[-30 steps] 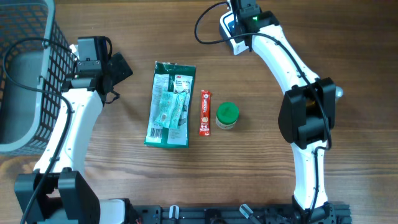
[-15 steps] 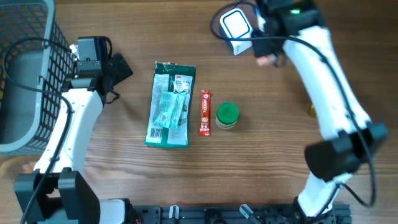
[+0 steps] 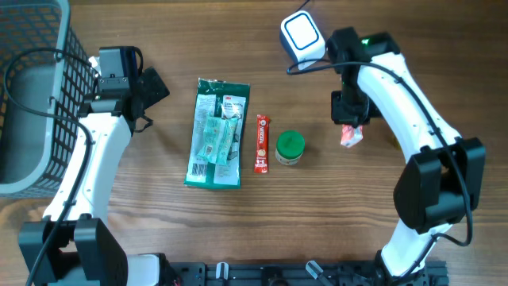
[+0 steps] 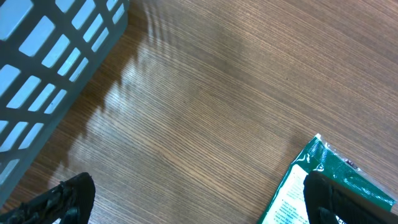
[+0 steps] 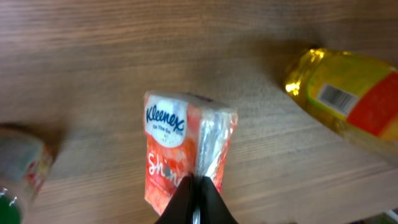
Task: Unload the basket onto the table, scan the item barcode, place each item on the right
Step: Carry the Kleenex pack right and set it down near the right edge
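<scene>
A red-orange Kleenex tissue pack (image 3: pixel 352 136) hangs just above the table right of centre. My right gripper (image 3: pixel 348 121) is shut on its silver seam; in the right wrist view the pack (image 5: pixel 177 146) sticks out beyond the pinched fingertips of the gripper (image 5: pixel 198 182). The white barcode scanner (image 3: pixel 302 33) with its blue-lit window stands at the top, well behind the pack. My left gripper (image 3: pixel 153 85) stands open over bare wood at the left with nothing between its fingers (image 4: pixel 67 196), next to the corner of a green packet (image 4: pixel 297 186).
A green packet (image 3: pixel 216 133), a red stick sachet (image 3: pixel 261 143) and a green-lidded jar (image 3: pixel 290 147) lie mid-table. A yellow bottle (image 5: pixel 348 99) lies right of the pack. A grey wire basket (image 3: pixel 32 95) fills the left edge.
My right arm has swung from the scanner at the top down to the right-middle of the table, carrying the tissue pack. The left arm has not moved.
</scene>
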`<act>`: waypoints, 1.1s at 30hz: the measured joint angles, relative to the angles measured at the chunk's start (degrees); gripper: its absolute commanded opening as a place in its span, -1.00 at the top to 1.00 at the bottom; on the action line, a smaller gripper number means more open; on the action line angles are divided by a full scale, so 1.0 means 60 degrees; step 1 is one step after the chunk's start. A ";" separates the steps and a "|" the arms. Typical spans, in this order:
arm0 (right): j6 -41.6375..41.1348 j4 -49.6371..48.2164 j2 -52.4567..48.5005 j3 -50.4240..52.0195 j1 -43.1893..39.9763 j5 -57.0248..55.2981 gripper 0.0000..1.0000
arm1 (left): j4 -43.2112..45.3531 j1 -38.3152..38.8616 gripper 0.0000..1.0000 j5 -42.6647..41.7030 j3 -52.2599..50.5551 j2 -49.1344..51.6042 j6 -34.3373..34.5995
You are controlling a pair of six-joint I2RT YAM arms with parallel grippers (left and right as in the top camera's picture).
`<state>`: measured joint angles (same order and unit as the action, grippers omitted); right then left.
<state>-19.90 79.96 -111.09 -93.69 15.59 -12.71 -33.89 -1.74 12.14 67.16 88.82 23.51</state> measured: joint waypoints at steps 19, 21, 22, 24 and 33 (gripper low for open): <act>0.0091 -0.2776 -0.0029 0.1989 -0.0073 -0.1643 0.28 | 0.0004 0.0000 -1.00 -0.0007 0.0000 0.0000 0.0000; 0.0106 -0.3060 -0.0033 0.2014 -0.0073 -0.1683 0.29 | 0.0004 0.0000 -1.00 -0.0004 0.0000 0.0000 0.0000; 0.0106 -0.3122 -0.0033 0.2014 -0.0073 -0.1672 0.34 | 0.0004 0.0000 -1.00 -0.0004 0.0000 0.0000 0.0000; 0.0109 -0.3195 -0.0033 0.2014 -0.0076 -0.1410 0.38 | 0.0004 0.0000 -1.00 -0.0004 0.0000 0.0000 0.0000; 0.0036 -0.3945 -0.0033 0.2047 -0.0091 0.2823 0.01 | 0.0004 0.0000 -1.00 -0.0004 0.0000 0.0000 0.0000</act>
<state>-19.68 56.29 -111.28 -81.41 15.05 4.23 -33.87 -1.74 12.12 67.16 88.82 23.51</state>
